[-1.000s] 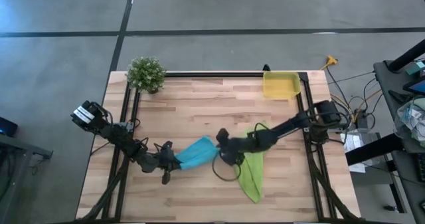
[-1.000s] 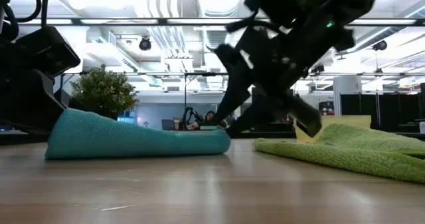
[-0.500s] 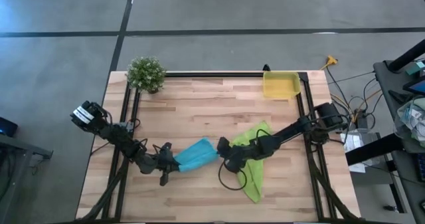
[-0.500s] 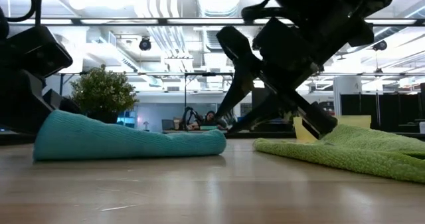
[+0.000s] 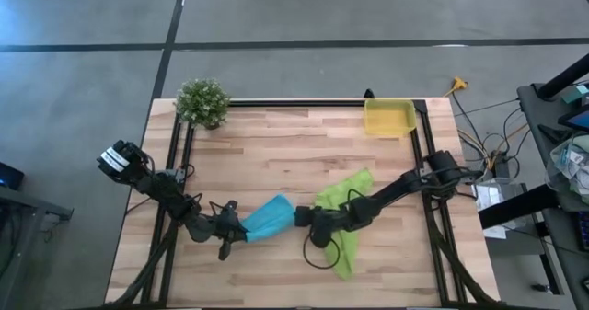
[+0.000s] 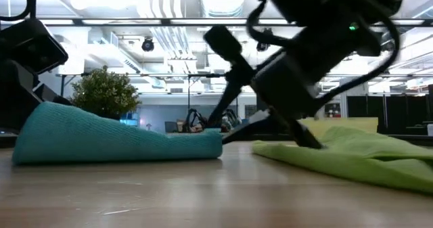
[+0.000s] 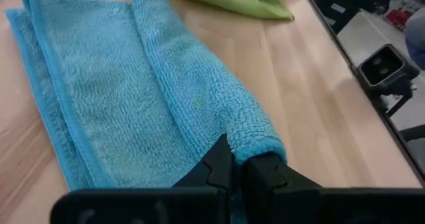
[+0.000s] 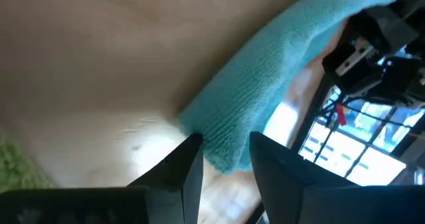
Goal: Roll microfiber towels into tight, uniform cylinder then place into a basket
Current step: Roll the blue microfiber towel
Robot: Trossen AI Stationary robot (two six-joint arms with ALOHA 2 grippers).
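Turquoise-blue towel (image 5: 269, 219), near the desk's front edge, has slid leftward, still unrolled. Left gripper (image 7: 240, 163) stays pinched on one end; right gripper (image 8: 226, 147), half-spread, now reaches the other. Basket (image 5: 387, 118) waits at the back-right corner.

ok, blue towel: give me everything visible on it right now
The turquoise-blue towel is a soft, looped-pile cloth with a stitched hem, loosely folded into a flattish wedge, not a tight cylinder. It lies on the wooden table near the front middle, apart from the lime-green towel. The left gripper is shut on one end; the right gripper has its fingers around the opposite end's edge.
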